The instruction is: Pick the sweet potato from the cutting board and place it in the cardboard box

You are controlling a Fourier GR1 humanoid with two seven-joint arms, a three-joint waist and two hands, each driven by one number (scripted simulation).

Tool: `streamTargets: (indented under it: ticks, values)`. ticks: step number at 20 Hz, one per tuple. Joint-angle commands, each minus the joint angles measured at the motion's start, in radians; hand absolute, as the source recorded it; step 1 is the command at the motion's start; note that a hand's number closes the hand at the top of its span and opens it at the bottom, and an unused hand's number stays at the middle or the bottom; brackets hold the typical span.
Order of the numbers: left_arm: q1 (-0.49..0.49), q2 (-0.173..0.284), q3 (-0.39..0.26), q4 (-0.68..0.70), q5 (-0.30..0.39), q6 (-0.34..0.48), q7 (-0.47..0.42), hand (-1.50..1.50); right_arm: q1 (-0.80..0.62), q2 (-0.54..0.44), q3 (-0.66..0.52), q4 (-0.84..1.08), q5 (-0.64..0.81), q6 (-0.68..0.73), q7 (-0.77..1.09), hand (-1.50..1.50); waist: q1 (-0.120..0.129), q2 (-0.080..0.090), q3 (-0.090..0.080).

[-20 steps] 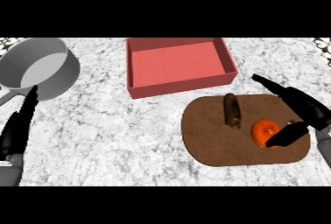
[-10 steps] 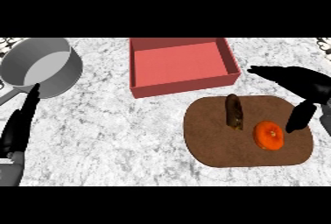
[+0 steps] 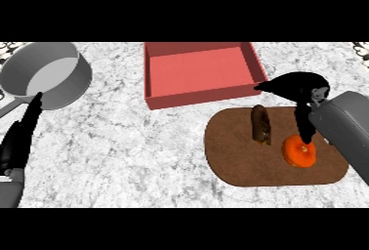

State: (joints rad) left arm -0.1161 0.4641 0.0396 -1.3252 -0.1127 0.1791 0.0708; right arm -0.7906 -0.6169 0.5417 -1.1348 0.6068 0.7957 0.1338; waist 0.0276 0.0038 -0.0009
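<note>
The sweet potato [image 3: 261, 124], brown and elongated, lies on the left half of the brown cutting board [image 3: 245, 161]. An orange round fruit [image 3: 299, 152] sits to its right on the same board. The cardboard box [image 3: 198, 71], reddish and open-topped, stands just behind the board. My right hand [image 3: 301, 90] hovers over the board's far edge, to the right of the potato; it is open, fingers pointing left toward the box's near right corner, thumb hanging down over the orange fruit. It touches nothing. My left hand [image 3: 23, 134] rests open at the left edge.
A grey pot [image 3: 47, 72] with a handle stands at the far left, just behind my left hand. Marbled counter [image 3: 122, 146] lies between the pot and the board.
My right hand has swung left and farther over the board, from beside the orange fruit to above the board's far edge near the potato. The left hand has stayed still.
</note>
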Motion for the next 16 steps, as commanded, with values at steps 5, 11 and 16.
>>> streamTargets:
  ticks: [5,11,16]
  values:
    - [0.032,-0.004,0.022,-0.075,-0.02,-0.007,0.055,0.0,-0.077,0.148,0.029,0.152,0.14,0.059,0.054,-1.5,-0.011,-0.003,0.001]
    - [0.026,-0.037,0.063,0.037,-0.026,-0.016,-0.047,0.0,-0.035,0.15,0.023,0.201,0.236,0.026,-0.05,-1.5,-0.019,-0.002,0.001]
    - [-0.053,-0.044,0.073,0.097,-0.044,-0.041,-0.044,0.0,-0.054,0.227,-0.018,0.277,0.291,0.015,-0.055,-1.5,-0.022,-0.002,0.001]
